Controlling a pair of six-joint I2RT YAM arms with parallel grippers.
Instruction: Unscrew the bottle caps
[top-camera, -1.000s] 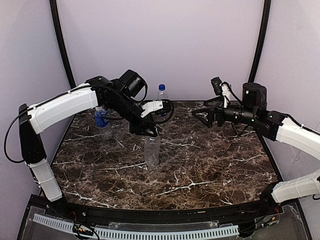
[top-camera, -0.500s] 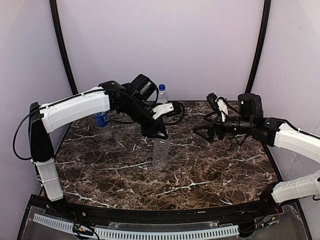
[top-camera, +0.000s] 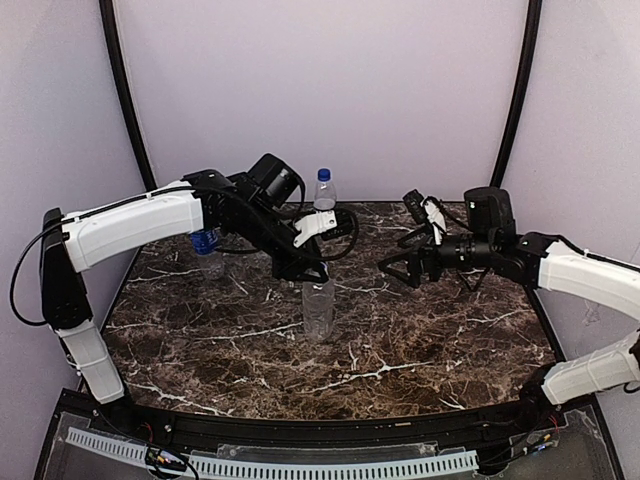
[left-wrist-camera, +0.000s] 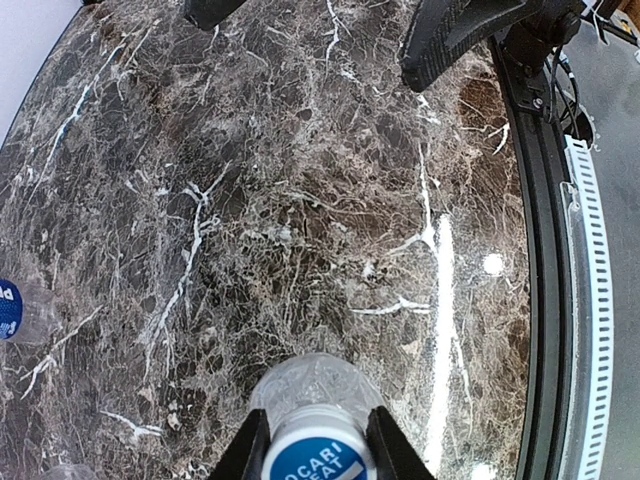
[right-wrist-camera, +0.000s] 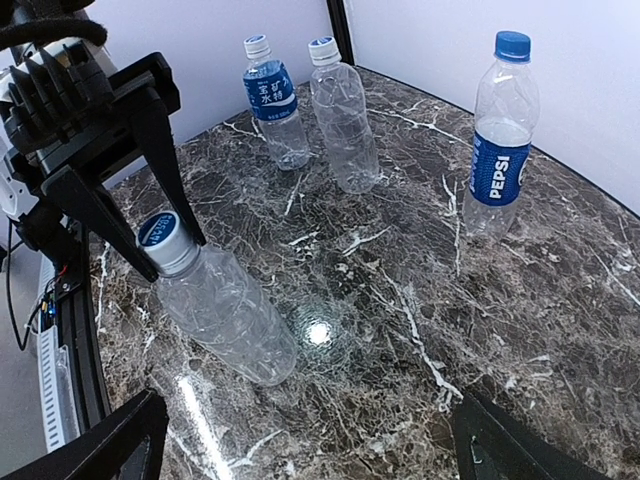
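An unlabelled clear bottle (top-camera: 318, 308) stands mid-table. Its white cap with a blue printed top (left-wrist-camera: 318, 452) sits between my left gripper's (top-camera: 308, 272) fingers (left-wrist-camera: 247, 452), which are shut on it from above. The same bottle (right-wrist-camera: 228, 312) and cap (right-wrist-camera: 162, 236) show in the right wrist view. My right gripper (top-camera: 395, 270) is open and empty, hovering to the right of that bottle and pointing at it. A Pepsi bottle (top-camera: 323, 192) with a dark blue cap (right-wrist-camera: 511, 44) stands at the back. A blue-labelled bottle (right-wrist-camera: 272, 100) and a second unlabelled bottle (right-wrist-camera: 345, 118) stand at the back left.
The dark marble table (top-camera: 420, 340) has a black front rail (top-camera: 330, 430). Purple walls and two black poles enclose the back and sides. The blue-labelled bottle (top-camera: 205, 245) shows under my left arm in the top view.
My left gripper shifted right with the capped bottle, then eased slightly back left. My right gripper came down and left, closer to that bottle.
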